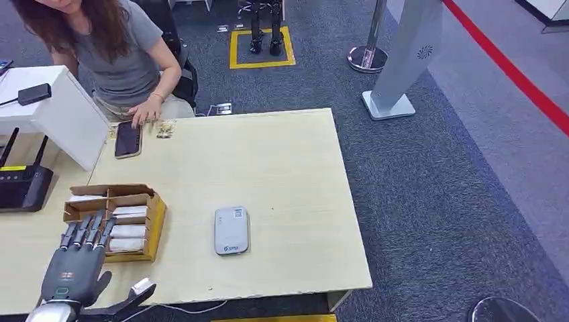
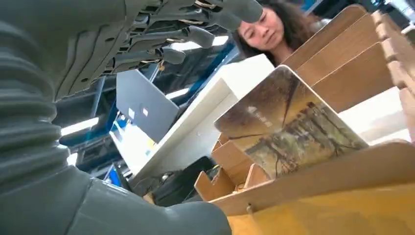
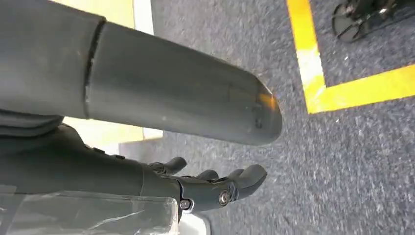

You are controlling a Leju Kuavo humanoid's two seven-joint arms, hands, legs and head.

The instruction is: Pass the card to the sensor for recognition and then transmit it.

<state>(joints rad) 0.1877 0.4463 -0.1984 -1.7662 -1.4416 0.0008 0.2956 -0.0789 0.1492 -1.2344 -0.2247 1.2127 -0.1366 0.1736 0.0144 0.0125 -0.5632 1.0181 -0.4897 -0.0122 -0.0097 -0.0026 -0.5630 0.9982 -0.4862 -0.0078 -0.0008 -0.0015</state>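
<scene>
A brown wooden card box (image 1: 156, 221) with several compartments holds white cards near the table's left front. My left hand (image 1: 76, 266) hovers at its near left corner, fingers spread and pointing over the box, holding nothing. In the left wrist view the left hand (image 2: 83, 58) has its fingers above and its thumb below a card (image 2: 288, 129) printed with a landscape, which leans upright in the box (image 2: 352, 171) untouched. The grey sensor (image 1: 231, 230) lies flat mid-table, right of the box. My right hand (image 3: 161, 178) hangs over the carpet with its fingers loosely extended and holding nothing.
A person sits at the table's far left with a hand by a phone (image 1: 127, 139). A white box (image 1: 64, 111) and a black router (image 1: 23, 188) stand on the left. Grey carpet (image 3: 352, 161) with yellow tape lies below.
</scene>
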